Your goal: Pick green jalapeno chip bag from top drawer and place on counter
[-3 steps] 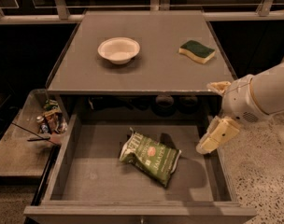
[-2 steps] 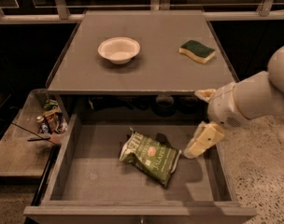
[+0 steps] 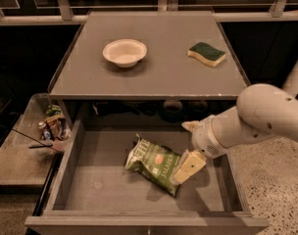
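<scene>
Claw [image 3: 188, 165] has swung left from the drawer's right wall. It is now lower centre-right of frame, at the right end of the green jalapeno chip bag [image 3: 154, 163], which lies mid top drawer [image 3: 65, 175]. The claw is wide open. Grasp looks close; bag not yet lifted to counter [image 3: 159, 77].

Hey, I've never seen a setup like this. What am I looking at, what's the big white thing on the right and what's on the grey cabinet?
The white thing is a robot arm reaching in from the right. Its gripper, a two-finger claw, is open and down in the pulled-out drawer, one finger by the right end of the green chip bag lying there. It holds nothing yet. There is one picture, from a camera looking down at the cabinet's front. On the counter sit a white bowl and a green-and-yellow sponge. A low tray of clutter stands to the left.
</scene>
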Controlling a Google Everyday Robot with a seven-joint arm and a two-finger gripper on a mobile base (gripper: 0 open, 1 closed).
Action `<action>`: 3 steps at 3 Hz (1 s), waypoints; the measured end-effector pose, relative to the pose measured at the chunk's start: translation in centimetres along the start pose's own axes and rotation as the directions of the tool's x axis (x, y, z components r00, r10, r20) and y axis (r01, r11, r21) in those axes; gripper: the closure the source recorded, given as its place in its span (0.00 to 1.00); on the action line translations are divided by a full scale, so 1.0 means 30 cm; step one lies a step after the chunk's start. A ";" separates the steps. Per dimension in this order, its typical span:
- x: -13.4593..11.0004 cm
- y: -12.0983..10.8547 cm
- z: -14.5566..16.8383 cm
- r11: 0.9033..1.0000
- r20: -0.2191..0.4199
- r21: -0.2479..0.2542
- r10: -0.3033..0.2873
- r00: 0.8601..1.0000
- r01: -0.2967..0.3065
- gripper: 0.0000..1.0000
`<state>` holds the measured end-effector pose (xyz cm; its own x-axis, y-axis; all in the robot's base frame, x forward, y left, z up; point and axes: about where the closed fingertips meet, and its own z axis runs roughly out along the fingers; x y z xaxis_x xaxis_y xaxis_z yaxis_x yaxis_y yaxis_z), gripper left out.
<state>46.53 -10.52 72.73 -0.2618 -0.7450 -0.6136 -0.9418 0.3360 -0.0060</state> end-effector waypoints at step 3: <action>0.099 0.018 0.299 0.988 0.007 0.079 0.131 0.991 -0.131 0.00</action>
<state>47.13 -7.36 63.82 -0.3815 -0.6903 -0.6147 -0.8796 0.4755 0.0118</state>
